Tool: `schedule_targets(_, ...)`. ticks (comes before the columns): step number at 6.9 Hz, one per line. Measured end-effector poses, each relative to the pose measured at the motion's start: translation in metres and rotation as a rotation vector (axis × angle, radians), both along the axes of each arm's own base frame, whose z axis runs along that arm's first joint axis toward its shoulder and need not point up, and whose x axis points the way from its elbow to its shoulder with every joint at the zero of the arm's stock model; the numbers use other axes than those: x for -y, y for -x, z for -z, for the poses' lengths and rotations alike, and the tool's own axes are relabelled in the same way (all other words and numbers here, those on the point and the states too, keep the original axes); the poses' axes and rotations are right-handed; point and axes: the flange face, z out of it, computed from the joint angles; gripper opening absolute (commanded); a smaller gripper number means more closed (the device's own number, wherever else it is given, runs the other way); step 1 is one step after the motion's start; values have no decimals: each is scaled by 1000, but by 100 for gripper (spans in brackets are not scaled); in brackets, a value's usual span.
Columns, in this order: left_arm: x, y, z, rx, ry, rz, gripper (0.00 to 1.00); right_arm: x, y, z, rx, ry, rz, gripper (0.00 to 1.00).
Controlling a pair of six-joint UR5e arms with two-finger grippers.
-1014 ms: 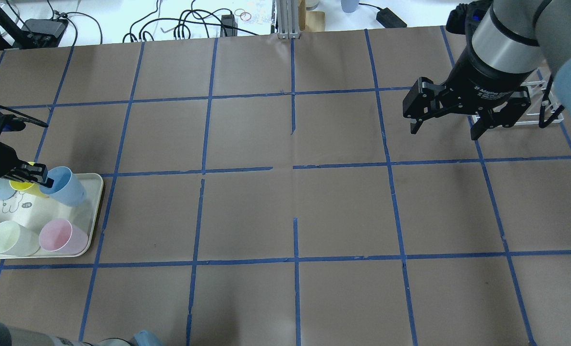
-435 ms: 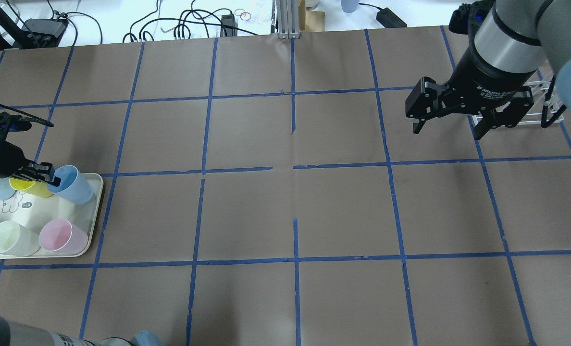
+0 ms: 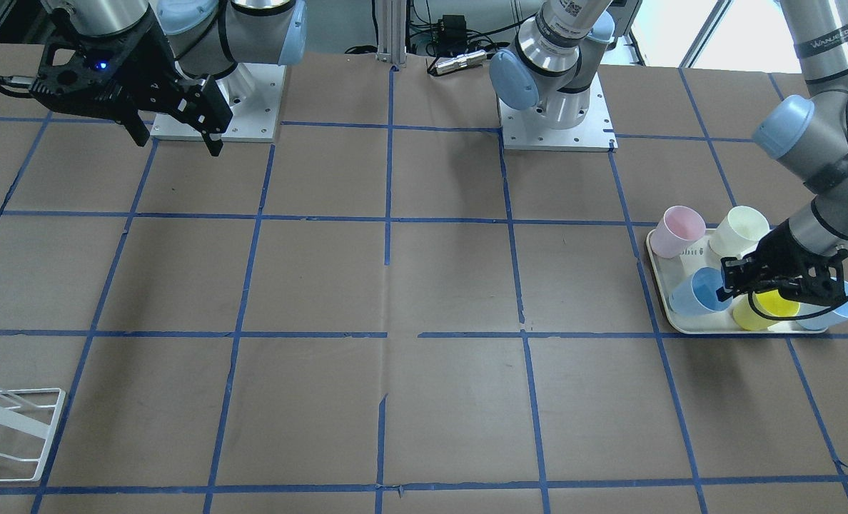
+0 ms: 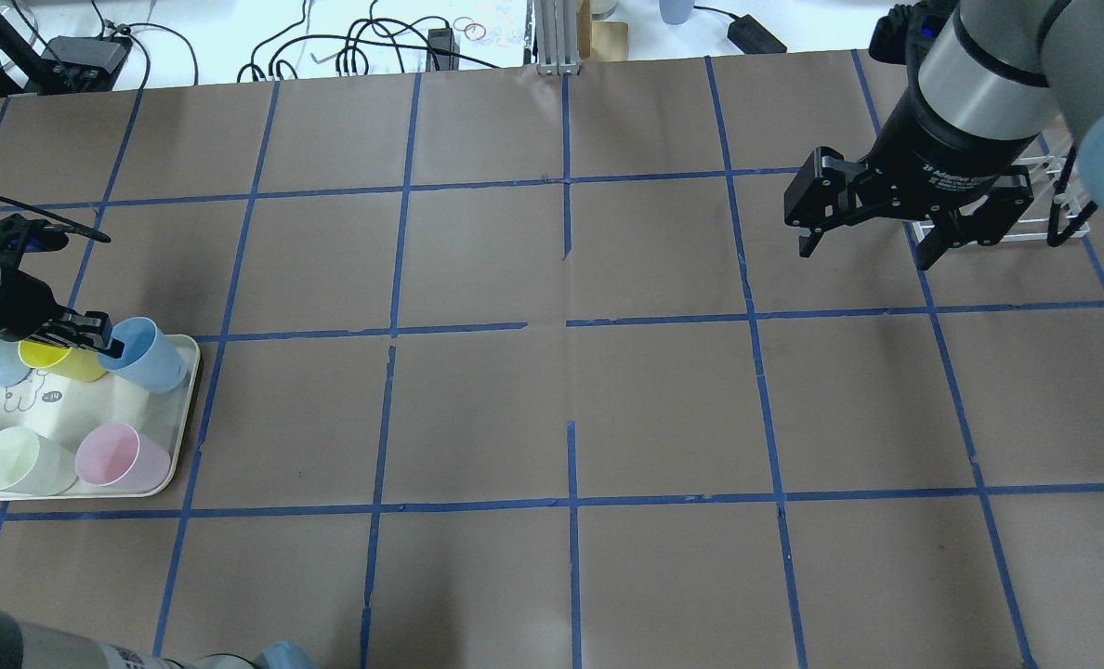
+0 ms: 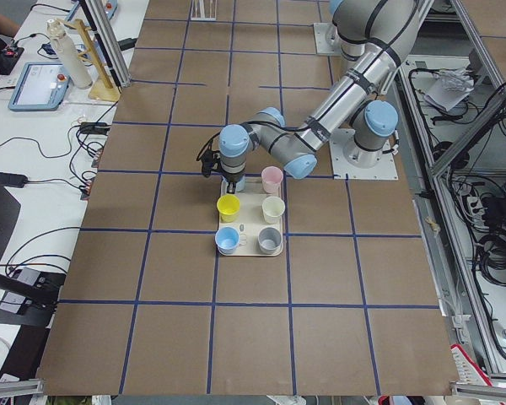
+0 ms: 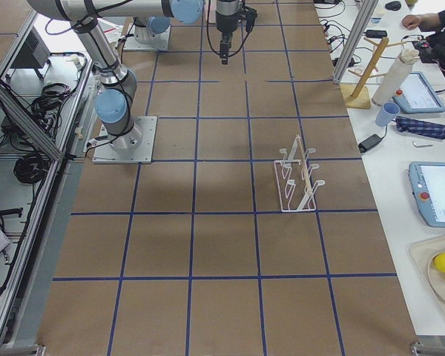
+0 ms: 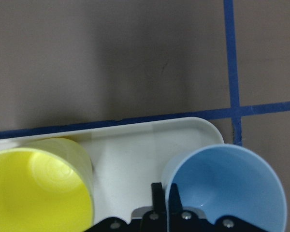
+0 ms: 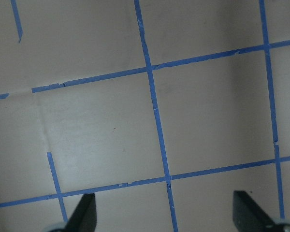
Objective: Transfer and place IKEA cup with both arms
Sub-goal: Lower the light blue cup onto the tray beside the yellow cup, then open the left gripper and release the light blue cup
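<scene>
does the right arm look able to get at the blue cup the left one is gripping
Probably not. The right gripper hangs open far across the table, while the IKEA cup sits pinched in the left gripper over the tray. Nothing blocks; it's distance.

Tray (image 4: 69,418) at the robot's left end, wire rack (image 6: 297,182) at its right
IKEA cup (image 4: 148,358) at the tray's far inner corner, just beside another cup (image 4: 55,360).

The left wrist view's lower edge cuts off the left pincer (image 7: 165,198): only its fingertips (image 7: 157,195) show, either side of the cup's (image 7: 227,193) rim. From the desk's (image 5: 185,287) left end, the left arm (image 5: 270,152) hides that cup. Overhead, the tray (image 4: 97,404) runs off the left edge, and the right pincer (image 4: 864,256) hides part of the rack (image 4: 1054,165).
</scene>
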Motion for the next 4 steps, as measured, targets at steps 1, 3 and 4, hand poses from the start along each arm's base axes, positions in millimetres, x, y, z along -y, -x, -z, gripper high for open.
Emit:
schedule_targets(1, 1, -1, 0, 7, 8, 6, 97, 0, 0, 0, 2, 0, 1, 100)
schedule_targets(3, 5, -3, 4, 18, 22, 6, 98, 0, -1, -1, 5, 5, 2, 100)
schedule_targets(4, 6, -4, 3, 19, 26, 4, 98, 0, -1, -1, 5, 5, 2, 100)
